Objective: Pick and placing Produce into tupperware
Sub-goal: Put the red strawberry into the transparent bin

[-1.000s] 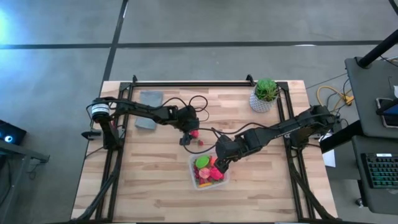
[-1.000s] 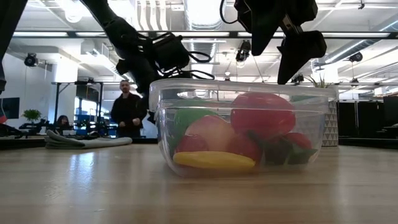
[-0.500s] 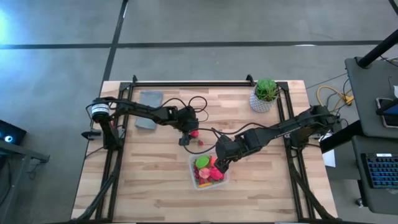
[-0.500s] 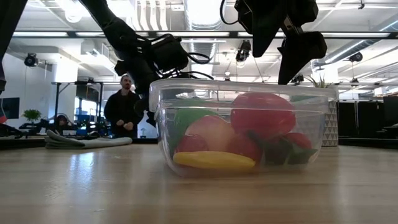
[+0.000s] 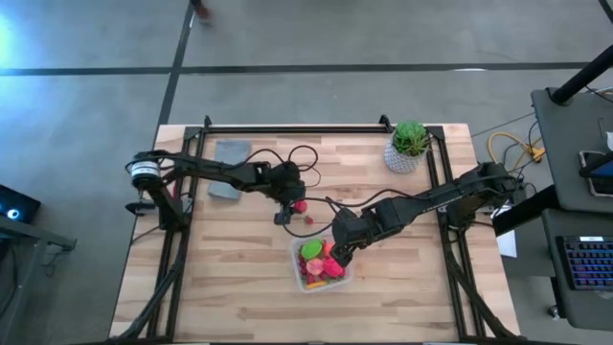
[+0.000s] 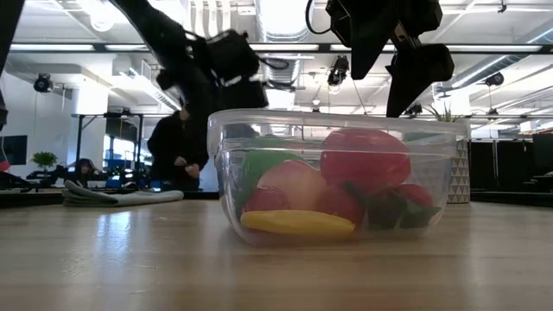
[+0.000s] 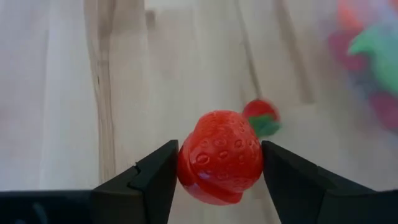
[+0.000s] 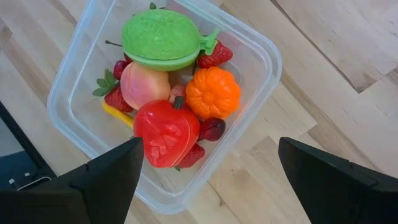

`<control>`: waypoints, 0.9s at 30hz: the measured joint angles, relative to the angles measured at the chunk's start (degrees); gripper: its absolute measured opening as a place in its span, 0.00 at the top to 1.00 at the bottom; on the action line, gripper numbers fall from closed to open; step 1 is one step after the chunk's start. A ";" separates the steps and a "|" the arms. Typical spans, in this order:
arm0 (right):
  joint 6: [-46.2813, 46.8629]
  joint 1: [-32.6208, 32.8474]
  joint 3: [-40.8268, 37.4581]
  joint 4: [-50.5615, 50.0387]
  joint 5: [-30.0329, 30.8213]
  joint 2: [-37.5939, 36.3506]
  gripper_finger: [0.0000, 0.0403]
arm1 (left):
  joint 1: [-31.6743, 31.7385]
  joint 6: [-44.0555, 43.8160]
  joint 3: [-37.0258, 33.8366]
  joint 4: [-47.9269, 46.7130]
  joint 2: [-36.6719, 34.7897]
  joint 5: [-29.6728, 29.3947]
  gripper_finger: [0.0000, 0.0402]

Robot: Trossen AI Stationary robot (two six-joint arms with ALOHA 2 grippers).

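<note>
My left gripper [image 5: 284, 209] is shut on a red toy strawberry [image 7: 219, 157], left of and beyond the tupperware. A smaller strawberry [image 7: 260, 115] lies on the wooden table just past it, and also shows in the high view [image 5: 309, 218]. The clear tupperware [image 5: 323, 264] holds a green piece [image 8: 163, 38], an orange pumpkin [image 8: 213, 92], a peach [image 8: 145, 86], a red tomato-like piece [image 8: 166, 132] and small strawberries. My right gripper [image 8: 211, 186] hangs open and empty above the tupperware's far right corner. My left gripper pinches the strawberry's two opposite sides [image 7: 186, 163] between its two fingers [image 7: 155, 180], across its widest part. The fingers point down toward the table. The strawberry sits between the fingertips, and looks to be clear of the tabletop.
A folded grey cloth [image 5: 230, 156] lies at the far left of the table. A green plant in a white pot [image 5: 410, 146] stands at the far right. Cables run across the table's middle. A person [image 6: 177, 142] stands in the room behind.
My left gripper has gone up a little and has shut on the strawberry. My right gripper has stayed open above the tupperware. The person in the room behind has moved.
</note>
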 joint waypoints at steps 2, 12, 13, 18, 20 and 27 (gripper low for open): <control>-0.02 0.04 0.00 -0.01 -0.01 0.00 0.10 | -0.65 -1.38 0.02 -1.67 -2.93 0.07 0.50; -3.92 0.04 0.00 -1.46 0.04 -0.33 0.10 | -6.97 -14.15 -0.71 -1.91 -17.31 4.72 0.50; -4.30 0.05 0.00 -1.92 0.37 -0.33 0.10 | -7.99 -15.77 -0.73 -1.96 -17.83 4.66 0.50; -3.17 1.19 0.29 -4.12 5.65 -1.00 0.10 | -14.67 -22.88 -0.93 -0.98 -17.30 4.62 0.50; -1.77 1.96 0.31 -4.69 7.92 -2.01 0.10 | -17.70 -23.90 -0.93 -0.02 -15.71 3.98 0.50; 5.22 5.77 0.31 -7.11 14.98 -7.08 0.10 | -24.97 -24.22 0.07 3.12 -8.67 -2.92 0.50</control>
